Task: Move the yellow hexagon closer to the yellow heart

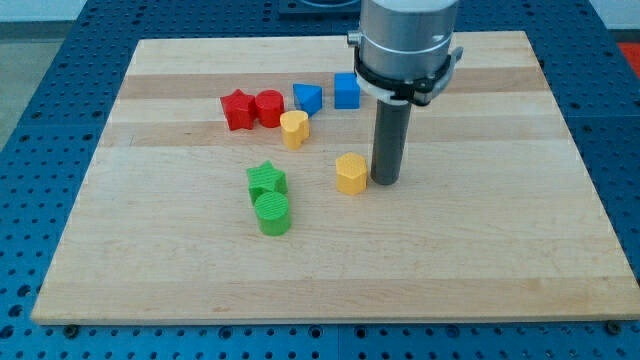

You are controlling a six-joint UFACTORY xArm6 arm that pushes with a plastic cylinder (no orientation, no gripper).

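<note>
The yellow hexagon (pixel 351 173) lies near the middle of the wooden board. The yellow heart (pixel 294 129) lies up and to the left of it, a short gap apart, just below the red cylinder. My tip (pixel 386 180) rests on the board right beside the hexagon's right side, touching or nearly touching it. The rod rises straight up from there to the grey arm at the view's top.
A red star (pixel 238 110) and a red cylinder (pixel 269 107) sit left of the heart. A blue triangle (pixel 308 98) and a blue cube (pixel 347 91) sit above it. A green star (pixel 266 181) and a green cylinder (pixel 272 213) lie lower left. The board's edge (pixel 320 318) runs along the bottom.
</note>
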